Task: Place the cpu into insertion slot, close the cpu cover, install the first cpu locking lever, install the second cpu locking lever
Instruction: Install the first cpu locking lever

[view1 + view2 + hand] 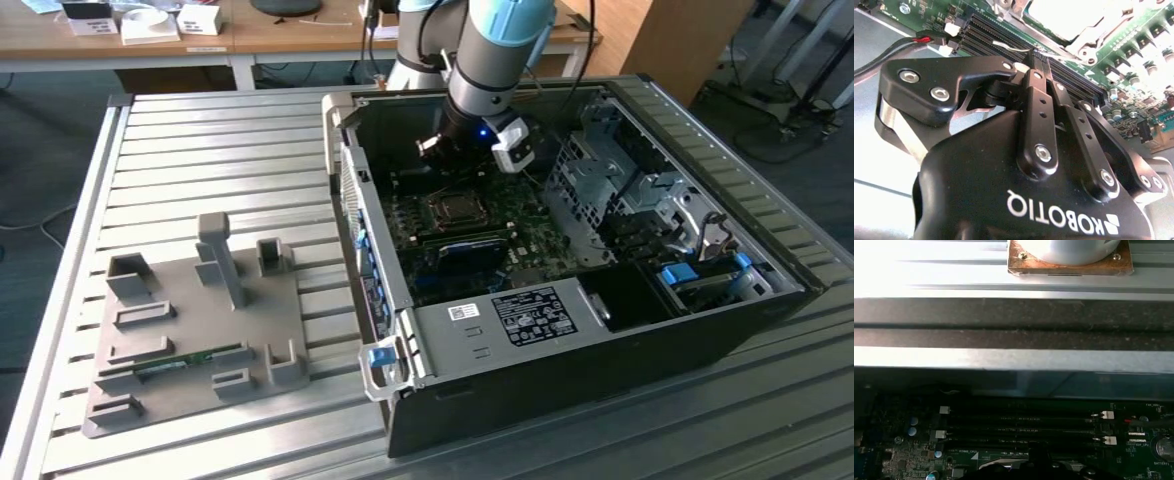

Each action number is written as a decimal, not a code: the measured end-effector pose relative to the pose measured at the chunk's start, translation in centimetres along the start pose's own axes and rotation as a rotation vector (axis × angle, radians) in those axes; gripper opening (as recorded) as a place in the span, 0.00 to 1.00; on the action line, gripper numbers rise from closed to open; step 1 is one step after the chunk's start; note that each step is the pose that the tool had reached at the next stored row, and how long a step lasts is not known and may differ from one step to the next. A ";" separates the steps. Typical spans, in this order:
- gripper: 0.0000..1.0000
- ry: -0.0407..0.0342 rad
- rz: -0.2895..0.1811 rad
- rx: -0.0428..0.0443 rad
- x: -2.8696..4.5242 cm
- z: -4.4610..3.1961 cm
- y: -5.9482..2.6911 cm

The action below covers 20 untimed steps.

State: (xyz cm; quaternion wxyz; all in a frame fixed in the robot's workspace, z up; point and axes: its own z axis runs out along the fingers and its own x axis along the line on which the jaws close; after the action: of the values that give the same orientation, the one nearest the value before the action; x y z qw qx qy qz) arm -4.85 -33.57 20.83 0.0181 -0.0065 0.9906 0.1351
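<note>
In the exterior view my gripper (455, 160) reaches down into the open grey computer case, just behind the insertion slot (454, 208), a square socket with a dark centre and silvery rim. The second wrist view shows the gripper (1039, 54) shut, its two black fingers (1035, 107) pressed together. A thin silvery locking lever (1010, 47) runs over the memory slots and meets the fingertips; I cannot tell if it is pinched. Beyond it the silvery cpu cover (1089, 36) lies flat around the pale cpu (1064, 12).
Long black memory slots (1024, 425) lie beneath the gripper's fingertips. Drive cages (627, 195) fill the case's right side in the exterior view. A grey fixture plate (200, 330) sits on the slatted table (227, 160) at that view's left.
</note>
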 end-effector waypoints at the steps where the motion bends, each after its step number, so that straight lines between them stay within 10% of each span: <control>1: 0.11 0.0001 0.000 0.0002 -0.06 0.00 0.00; 20: 0.11 0.0000 0.000 0.0011 -0.30 0.21 0.27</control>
State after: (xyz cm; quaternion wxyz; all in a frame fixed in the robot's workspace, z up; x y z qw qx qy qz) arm -4.55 -33.25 20.71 0.0181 -0.0064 0.9907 0.1346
